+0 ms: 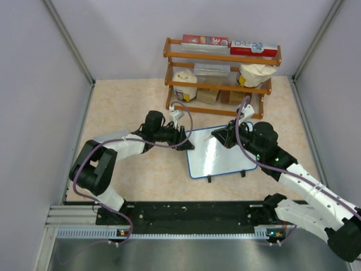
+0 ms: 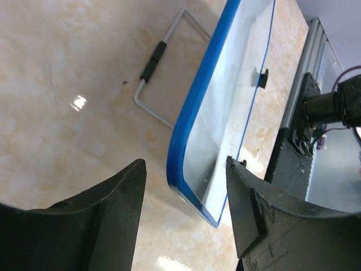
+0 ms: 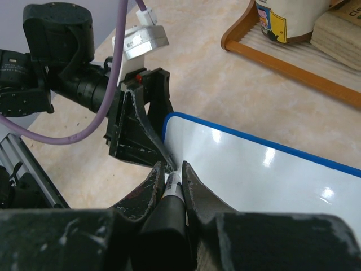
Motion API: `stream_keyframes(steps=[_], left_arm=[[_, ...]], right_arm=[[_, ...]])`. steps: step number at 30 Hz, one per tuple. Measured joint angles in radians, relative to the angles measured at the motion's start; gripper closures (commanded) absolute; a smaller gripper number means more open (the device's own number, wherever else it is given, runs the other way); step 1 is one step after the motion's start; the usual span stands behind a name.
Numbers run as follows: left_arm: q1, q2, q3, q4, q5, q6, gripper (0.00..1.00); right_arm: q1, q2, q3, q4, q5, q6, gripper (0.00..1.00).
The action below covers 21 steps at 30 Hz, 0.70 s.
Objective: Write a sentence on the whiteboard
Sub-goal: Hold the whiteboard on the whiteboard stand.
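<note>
The left gripper's jaws stand apart, astride the whiteboard's left far corner; whether either finger touches the blue rim cannot be told. The right gripper's jaws are clamped on a marker whose tip is held in the air well above the board. Most of the marker's barrel is hidden between the fingers.

The worktop carries a wooden rack at its far edge. The rack's packets are too small to read from above and are cut off in the right wrist view. The whiteboard lies at mid-worktop, just before the rack, and its face shows white with glare. A wire loop with a black sleeve lies beside the board, its ends hidden behind the rim.
</note>
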Motion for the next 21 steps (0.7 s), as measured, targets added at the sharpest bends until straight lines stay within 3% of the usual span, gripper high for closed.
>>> stream_keyframes(steps=[9,12,21], left_arm=[[0.0,0.006,0.075,-0.043,-0.039,0.044,0.4],[0.0,0.016,0.074,-0.041,-0.032,0.047,0.47],[0.002,0.021,0.034,0.064,0.092,-0.039,0.94]], right_arm=[[0.008,0.005,0.013,-0.007,0.021,-0.01,1.0],[0.049,0.023,0.026,-0.002,0.062,-0.027,1.0],[0.139,0.05,0.025,0.047,0.182,-0.087,1.0]])
